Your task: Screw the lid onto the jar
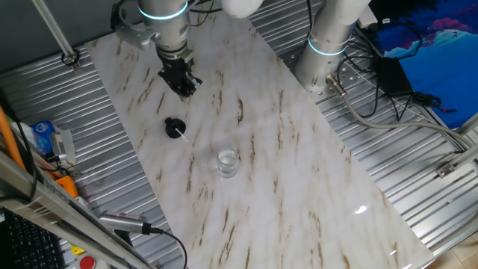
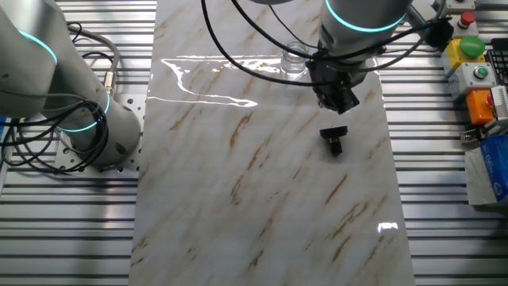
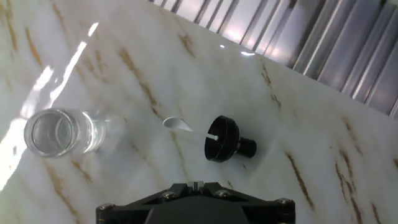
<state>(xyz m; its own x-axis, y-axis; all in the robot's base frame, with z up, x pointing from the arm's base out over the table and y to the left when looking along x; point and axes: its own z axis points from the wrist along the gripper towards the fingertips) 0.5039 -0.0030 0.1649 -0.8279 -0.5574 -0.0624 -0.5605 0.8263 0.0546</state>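
The gripper (image 1: 186,86) hangs above the marble table (image 1: 299,164) with nothing between its fingers; how wide they stand I cannot tell, since the hand view shows only the gripper's base and the fixed views are too small. Just below and ahead of the fingers lies the lid (image 3: 221,139), a black cap tipped on its side with a short stub sticking out, and a small white spoon-like piece (image 3: 176,124) fixed in its underside. Farther out, well apart from the lid, the clear jar (image 3: 59,132) stands upright with its mouth open. Nothing is done yet: grasping, placing and screwing all remain.
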